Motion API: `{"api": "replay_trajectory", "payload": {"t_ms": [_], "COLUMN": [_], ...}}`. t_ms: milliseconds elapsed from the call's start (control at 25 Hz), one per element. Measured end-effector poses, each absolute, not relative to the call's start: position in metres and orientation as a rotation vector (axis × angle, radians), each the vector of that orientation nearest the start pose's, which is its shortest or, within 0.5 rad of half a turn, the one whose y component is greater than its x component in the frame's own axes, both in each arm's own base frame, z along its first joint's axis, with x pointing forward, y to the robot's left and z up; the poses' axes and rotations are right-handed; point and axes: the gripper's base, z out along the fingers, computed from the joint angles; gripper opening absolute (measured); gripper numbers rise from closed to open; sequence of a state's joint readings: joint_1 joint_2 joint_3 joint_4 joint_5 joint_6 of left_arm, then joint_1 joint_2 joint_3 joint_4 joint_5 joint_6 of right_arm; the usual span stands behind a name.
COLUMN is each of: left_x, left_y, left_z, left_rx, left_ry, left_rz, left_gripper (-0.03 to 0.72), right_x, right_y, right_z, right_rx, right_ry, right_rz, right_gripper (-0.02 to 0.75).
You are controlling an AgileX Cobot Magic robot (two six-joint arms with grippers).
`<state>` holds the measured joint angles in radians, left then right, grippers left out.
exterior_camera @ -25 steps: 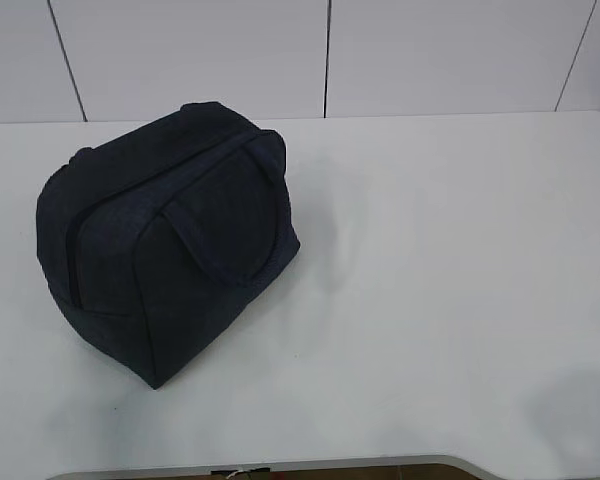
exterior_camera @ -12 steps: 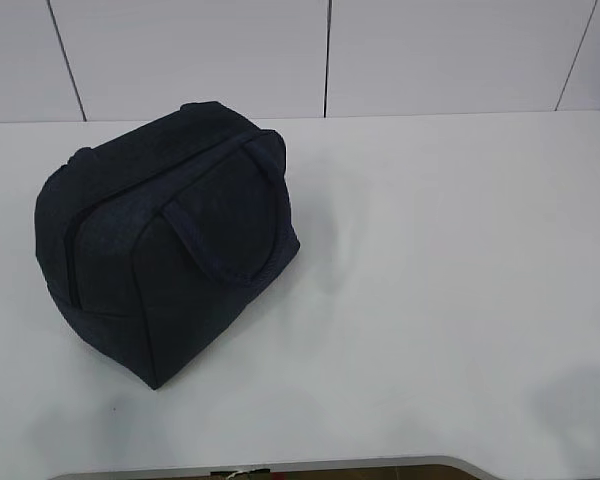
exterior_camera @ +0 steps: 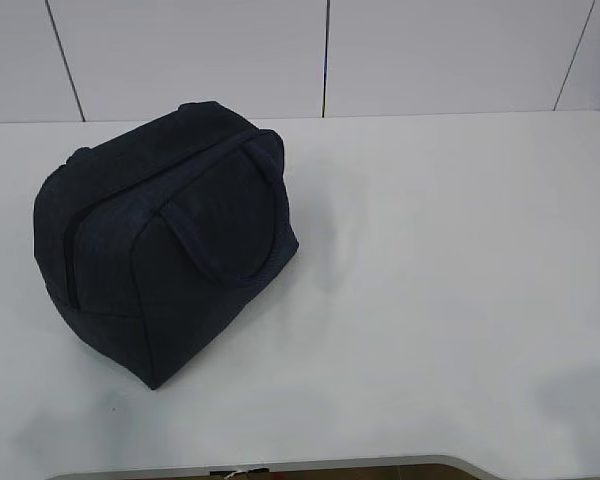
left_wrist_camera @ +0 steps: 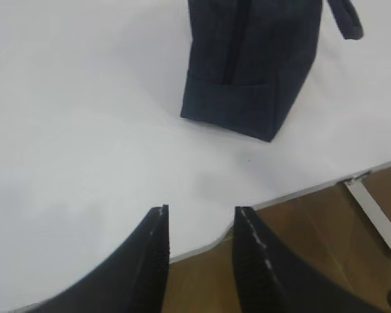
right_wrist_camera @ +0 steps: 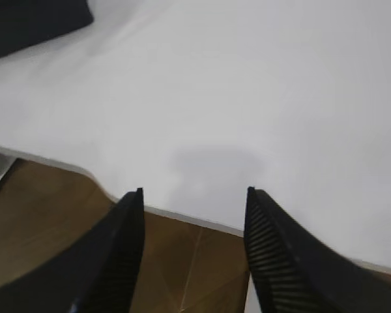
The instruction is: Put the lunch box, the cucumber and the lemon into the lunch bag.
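Observation:
The dark navy lunch bag [exterior_camera: 165, 235] stands on the left of the white table [exterior_camera: 430, 260], its zipper closed and its strap handles lying over the top. It also shows in the left wrist view [left_wrist_camera: 251, 62] and as a corner in the right wrist view [right_wrist_camera: 26, 19]. The lunch box, cucumber and lemon are out of view. My left gripper [left_wrist_camera: 201, 212] is open and empty over the table's front edge, short of the bag. My right gripper [right_wrist_camera: 194, 193] is open and empty over the front edge. Neither gripper shows in the exterior view.
The table's front edge has a curved cut-out [left_wrist_camera: 215, 238], with brown floor [right_wrist_camera: 52, 215] below it. A white panelled wall [exterior_camera: 330, 55] stands behind the table. A pale bar [left_wrist_camera: 375, 218] lies on the floor at the right of the left wrist view.
The bag and table look the same in the exterior view. Only faint shadows at the front of the table have shifted slightly.

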<state>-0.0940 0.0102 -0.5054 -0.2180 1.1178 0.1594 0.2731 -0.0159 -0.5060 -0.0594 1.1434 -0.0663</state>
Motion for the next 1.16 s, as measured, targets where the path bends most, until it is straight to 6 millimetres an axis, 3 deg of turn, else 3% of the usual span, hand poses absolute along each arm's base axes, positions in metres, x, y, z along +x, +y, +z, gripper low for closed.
{"api": "replay_trajectory", "payload": {"t_ms": [280,1160], "left_x": [-0.0064,-0.0064], "left_y": [-0.0183,-0.0185], "left_z": [0.2759,0.2759], "left_rx": [0.118,0.115], "left_ry": [2.085,2.084], "left_rz": [-0.131,-0.132], "left_gripper": [0.235,0.237], "right_x": [-0.0116,-0.0116], "right_y": [-0.0052,-0.0051], "right_z": [0.2723,0.2724], "right_rx": [-0.086,-0.076], "right_ry": [2.103,2.103], "right_rz": [-0.099,-0.104], "right_gripper": [0.406,0.406]}}
